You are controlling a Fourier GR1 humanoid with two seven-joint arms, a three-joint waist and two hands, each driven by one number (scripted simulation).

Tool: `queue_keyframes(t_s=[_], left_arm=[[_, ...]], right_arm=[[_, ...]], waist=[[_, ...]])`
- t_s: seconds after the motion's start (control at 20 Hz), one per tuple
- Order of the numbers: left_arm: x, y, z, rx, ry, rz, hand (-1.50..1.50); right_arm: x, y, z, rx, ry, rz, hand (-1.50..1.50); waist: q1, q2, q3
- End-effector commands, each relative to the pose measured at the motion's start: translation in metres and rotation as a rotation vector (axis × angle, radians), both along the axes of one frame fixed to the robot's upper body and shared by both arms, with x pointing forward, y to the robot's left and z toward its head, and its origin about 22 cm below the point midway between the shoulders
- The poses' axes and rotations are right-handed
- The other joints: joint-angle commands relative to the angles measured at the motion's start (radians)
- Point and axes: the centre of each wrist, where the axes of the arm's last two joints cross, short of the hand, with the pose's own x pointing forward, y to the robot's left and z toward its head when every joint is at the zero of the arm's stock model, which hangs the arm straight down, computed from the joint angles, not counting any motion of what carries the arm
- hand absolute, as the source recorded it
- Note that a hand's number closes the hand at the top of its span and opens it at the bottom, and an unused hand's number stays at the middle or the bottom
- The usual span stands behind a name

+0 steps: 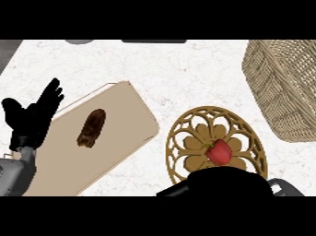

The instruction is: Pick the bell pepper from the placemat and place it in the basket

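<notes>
Two hands showed, and only one could be read plainly. The left hand (34, 113) stood at the left edge of the white marbled tabletop (174, 73), its fingers (51, 94) straight and spread upward, holding nothing, its grey forearm running out of the lower left corner. Part of it overlapped the near corner of a tan cutting board (119, 124), which lay slantwise and was cut off at the bottom. On the board lay a small dark brown item (92, 127), too indistinct for me to name.

The right hand (221, 182) was a black mass at the bottom edge, mostly cut off; I could not tell how it was shaped or closed. It covered the near rim of the round openwork placemat (187, 124). The red bell pepper (220, 151) sat on that placemat, just above the black mass; whether the hand touched it was not clear.

The wicker basket (289, 87) stood at the right, apart from the placemat, its far side running out of view. Two grey shapes at the top edge were too cropped to identify.
</notes>
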Motion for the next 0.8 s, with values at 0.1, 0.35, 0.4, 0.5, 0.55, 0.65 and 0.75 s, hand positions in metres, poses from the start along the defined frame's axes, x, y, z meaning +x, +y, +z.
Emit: queue_keyframes(t_s=[0.1,0.35,0.4,0.5,0.55,0.65,0.75], left_arm=[[0.003,0.026,0.017,0.005,0.015,0.028,0.00],[-0.008,0.029,0.003,0.005,0.029,0.026,0.00],[-0.011,0.022,0.003,0.002,0.032,0.030,0.00],[-0.004,0.036,0.007,0.007,0.022,0.030,0.00],[-0.005,0.030,0.002,0.010,0.026,0.028,0.00],[-0.002,0.011,0.000,-0.019,0.022,0.018,0.00],[0.001,0.013,0.006,-0.005,0.022,0.015,0.00]], right_arm=[[-0.038,-0.007,0.014,-0.198,-0.154,-0.077,-1.50],[-0.039,-0.024,0.069,-0.310,-0.516,-0.344,-1.50],[-0.034,-0.030,0.084,-0.361,-0.607,-0.425,-1.50],[-0.032,-0.033,0.101,-0.386,-0.665,-0.525,-1.50],[-0.034,-0.034,0.105,-0.411,-0.669,-0.562,-1.50],[-0.026,-0.037,0.126,-0.454,-0.666,-0.588,-1.50],[-0.025,-0.034,0.135,-0.541,-0.663,-0.563,-1.50]], waist=[[-0.034,-0.005,-0.004],[-0.045,-0.013,-0.006],[-0.039,-0.019,-0.007],[-0.039,-0.009,-0.008],[-0.040,-0.007,-0.007],[-0.029,-0.004,-0.007],[-0.024,-0.003,-0.006]])
